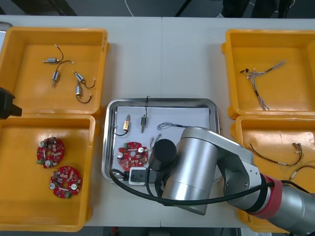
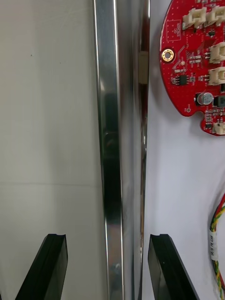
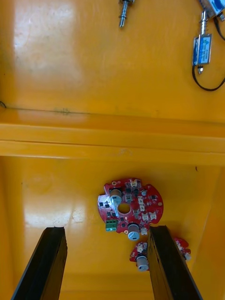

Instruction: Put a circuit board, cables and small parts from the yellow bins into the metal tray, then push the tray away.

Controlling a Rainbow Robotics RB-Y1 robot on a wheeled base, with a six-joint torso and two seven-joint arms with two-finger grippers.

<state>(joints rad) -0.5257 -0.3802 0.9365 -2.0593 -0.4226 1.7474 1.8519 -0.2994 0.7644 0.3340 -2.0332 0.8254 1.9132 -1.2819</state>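
Note:
The metal tray (image 1: 112, 113), white inside, holds a round red circuit board (image 1: 132, 154), two small metal parts (image 1: 127, 124), a black cable and a thin twisted cable (image 1: 170, 126). My right arm (image 1: 197, 167) reaches over the tray's near edge. In the right wrist view the right gripper (image 2: 108, 267) is open, its fingers (image 2: 47, 267) straddling the tray's shiny rim (image 2: 112, 140): one over the bare table, the other inside. The board (image 2: 197, 56) and a red and yellow cable (image 2: 216, 234) lie inside. My left gripper (image 3: 108, 262) hangs open above the left bins.
The far left yellow bin (image 1: 19, 69) holds small metal parts (image 1: 54, 76); the near left bin (image 1: 15, 162) holds two circuit boards (image 1: 50, 151). The right bins (image 1: 295, 44) hold cables (image 1: 261, 81). Bare table lies beyond the tray's far edge.

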